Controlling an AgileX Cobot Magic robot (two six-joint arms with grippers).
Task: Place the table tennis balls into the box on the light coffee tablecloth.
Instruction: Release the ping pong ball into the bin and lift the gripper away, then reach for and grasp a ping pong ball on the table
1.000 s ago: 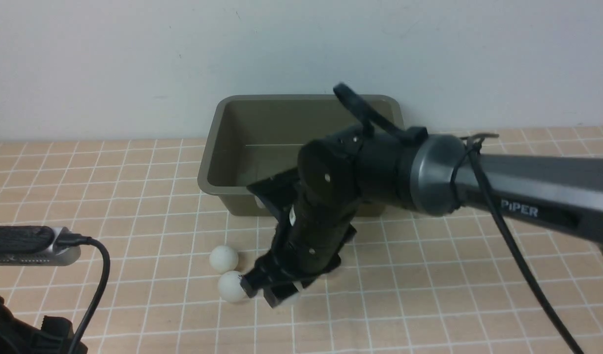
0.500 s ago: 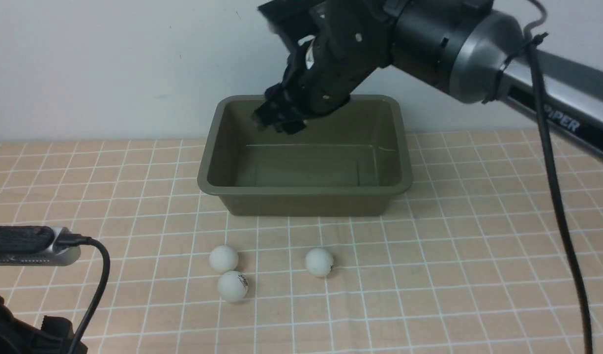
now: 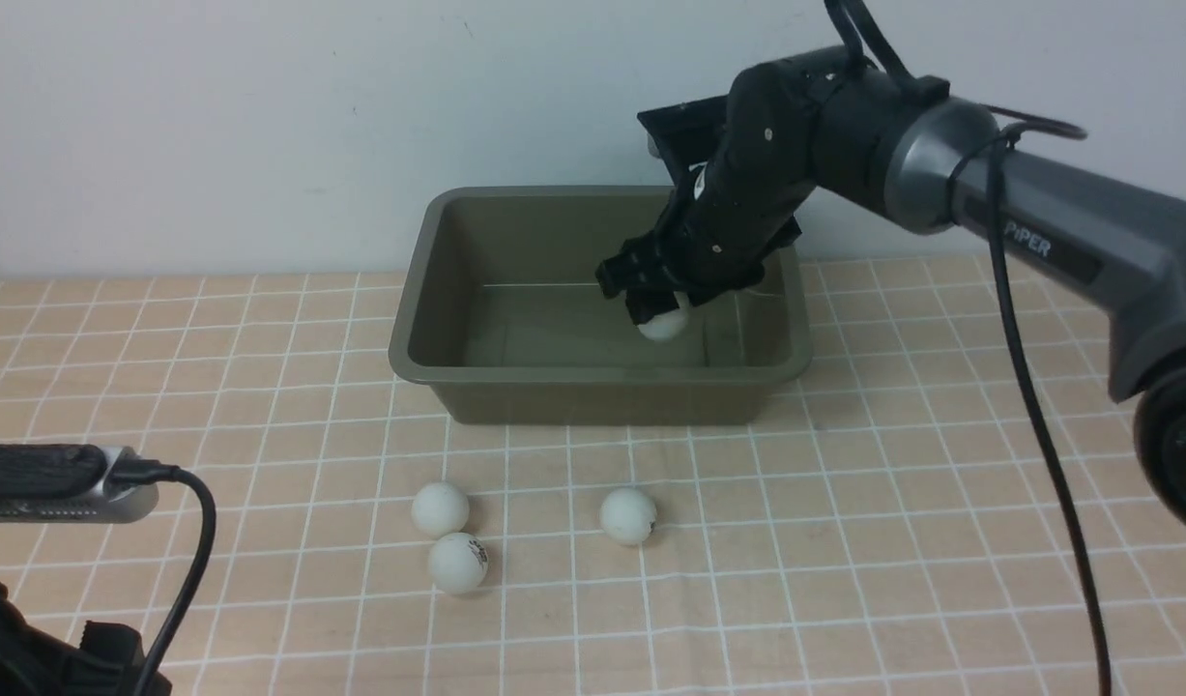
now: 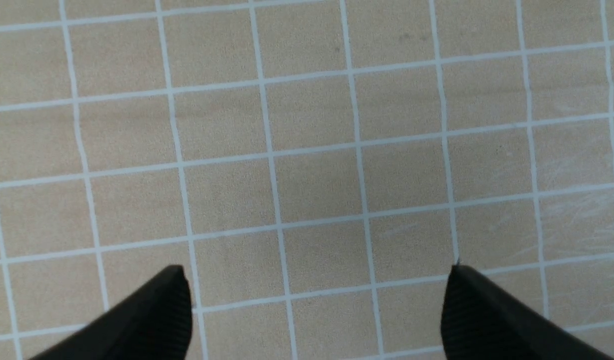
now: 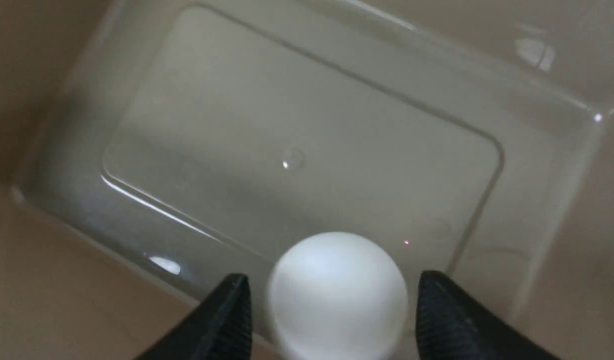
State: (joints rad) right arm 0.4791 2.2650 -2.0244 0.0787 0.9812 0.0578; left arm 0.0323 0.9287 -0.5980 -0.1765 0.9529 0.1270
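Observation:
The olive-green box [image 3: 593, 394] stands at the back of the light coffee tablecloth [image 3: 863, 541]. My right gripper [image 3: 655, 302] hangs inside the box [image 5: 296, 125], at its right half. One white table tennis ball [image 3: 665, 323] shows just under its fingertips. In the right wrist view that ball [image 5: 337, 295] sits between the fingers [image 5: 226, 320] with a narrow gap on each side, so the gripper [image 5: 332, 292] is open. Three more balls [image 3: 440, 508] [image 3: 457, 563] [image 3: 628, 515] lie on the cloth in front of the box. My left gripper [image 4: 317, 300] is open over bare cloth [image 4: 312, 190].
The left arm's wrist camera and black cable [image 3: 182, 541] sit low at the front left corner. The right arm [image 3: 1066, 242] reaches in from the right, with its cable [image 3: 1047, 435] hanging down over the cloth. A pale wall stands close behind the box.
The right arm rose from the balls on the cloth with one ball, swung over the box and came down into it. Its jaws have spread off the ball.

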